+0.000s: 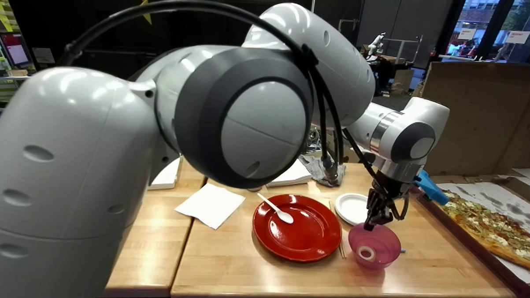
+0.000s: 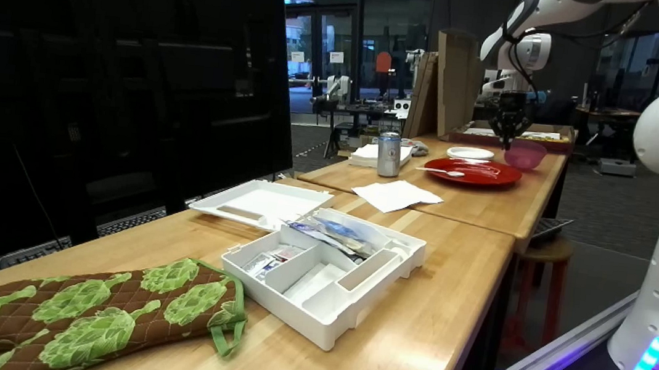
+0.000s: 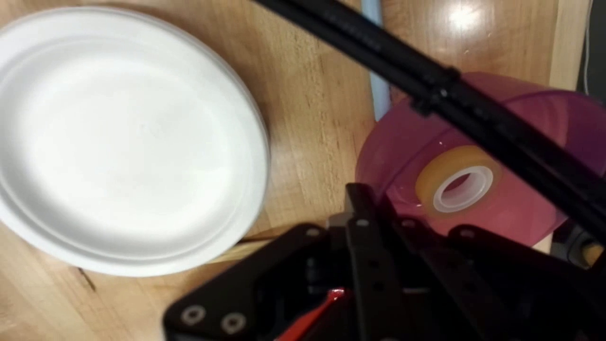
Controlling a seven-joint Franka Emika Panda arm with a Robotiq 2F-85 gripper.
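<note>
The jaws are clenched on the rim of a translucent pink bowl (image 1: 386, 246), its thin wall pinched between them, one outside and the other within. Whether the bowl's base rests on the desk (image 1: 251, 276) or hangs just above it cannot be told. Inside the bowl is a roll of tan tape (image 3: 434, 174) with a white core, and a black cable (image 3: 497, 120) passes in front of the bowl in the wrist view. A pale blue stick (image 3: 380, 94) pokes out from behind the bowl. Near it, but apart, is a stack of white plates (image 3: 128, 147). A pair of wooden chopsticks (image 1: 342, 248) lies between the bowl and a broad red plate (image 1: 306, 238); a white spoon (image 1: 284, 217) lies on that plate, its handle reaching over the edge. On the bowl's other side stands an open box (image 1: 481, 254) with pizza (image 1: 487, 223) in it. Past the red plate lies a white napkin (image 1: 210, 205). Farther along, in an exterior view, come a silver can (image 2: 389, 157) just beside a pile of white paper (image 2: 364, 156), then a compartmented white case (image 2: 281, 308) holding packets (image 2: 274, 259), a white lid (image 2: 284, 201) next to it, and a quilted oven mitt (image 2: 98, 307) with green artichokes.
</note>
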